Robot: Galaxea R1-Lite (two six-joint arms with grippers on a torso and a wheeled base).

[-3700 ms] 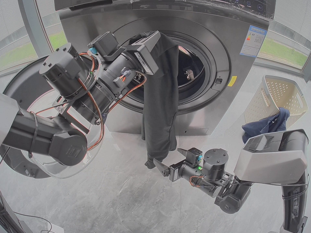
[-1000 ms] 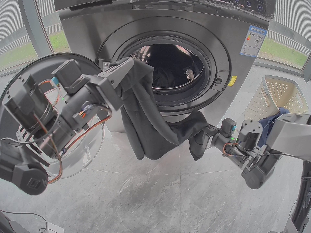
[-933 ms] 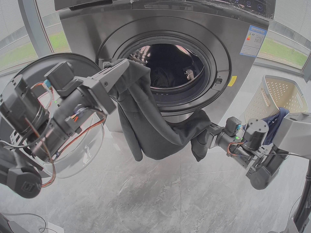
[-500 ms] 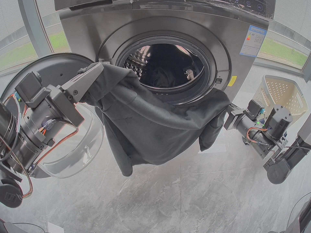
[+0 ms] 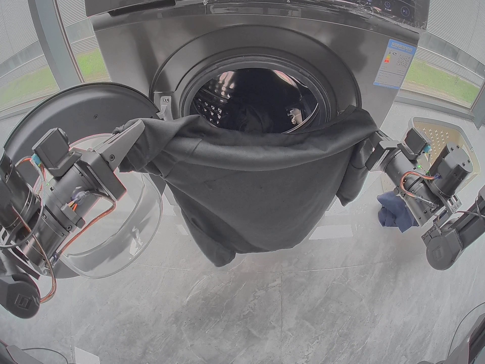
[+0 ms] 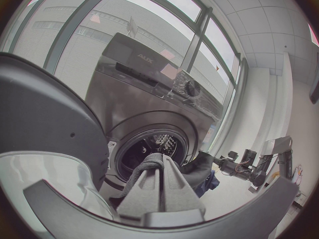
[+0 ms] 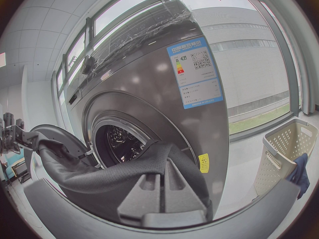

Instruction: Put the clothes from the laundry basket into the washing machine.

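The dark garment (image 5: 252, 193) is hanging spread wide across the centre of the head view. Its upper edge is stretching in a taut line in front of the lower part of the round opening of the washing machine (image 5: 252, 36), and its body is drooping toward the grey floor (image 5: 227, 309). At the middle left of the frame, the left gripper (image 5: 132, 130) is pinching one end of the cloth, its fingers pressed together on the fabric. At the middle right, the right gripper (image 5: 375, 147) is clamping the opposite end the same way, with a loose flap dangling just below it. Above the taut edge, the drum (image 5: 209, 104) is showing its perforated wall, and some dark cloth is lying inside. The door (image 5: 76, 109) is standing open at the left, behind the left gripper. At the right edge, the laundry basket (image 5: 447, 135) is standing beside the machine, and a blue garment (image 5: 394, 213) is hanging over its rim.
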